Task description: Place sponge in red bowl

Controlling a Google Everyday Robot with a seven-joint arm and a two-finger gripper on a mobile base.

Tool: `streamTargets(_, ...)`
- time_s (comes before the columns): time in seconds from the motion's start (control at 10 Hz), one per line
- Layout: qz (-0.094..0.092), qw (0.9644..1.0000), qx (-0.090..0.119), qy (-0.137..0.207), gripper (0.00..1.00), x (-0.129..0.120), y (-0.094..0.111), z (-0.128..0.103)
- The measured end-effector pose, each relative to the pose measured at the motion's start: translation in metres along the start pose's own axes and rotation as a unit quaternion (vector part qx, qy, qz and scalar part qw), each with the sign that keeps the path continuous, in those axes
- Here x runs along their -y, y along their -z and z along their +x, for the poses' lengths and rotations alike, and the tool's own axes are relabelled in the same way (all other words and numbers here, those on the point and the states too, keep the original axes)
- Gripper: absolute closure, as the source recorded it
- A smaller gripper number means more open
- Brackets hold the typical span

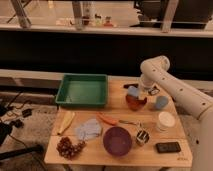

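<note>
The red bowl stands on the wooden table, right of the green tray. The light-blue sponge sits just above the bowl's back rim, partly inside its outline. My gripper hangs straight down from the white arm directly over the bowl. It is partly open and opening around the sponge. The wrist hides the sponge's right side.
A green tray lies at the back left. A purple bowl, pale-blue cloth, banana and grapes fill the front. Blue cup, white container, small can and black phone are at right.
</note>
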Motion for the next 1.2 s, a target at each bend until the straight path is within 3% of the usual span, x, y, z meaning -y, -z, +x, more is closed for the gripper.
streamTargets(0.5,0.001,1.0,0.0,0.001,0.21,0.0005,0.0002,-0.0013)
streamTargets(1.2,0.001,1.0,0.0,0.001,0.2,0.0007,0.0004,-0.0006)
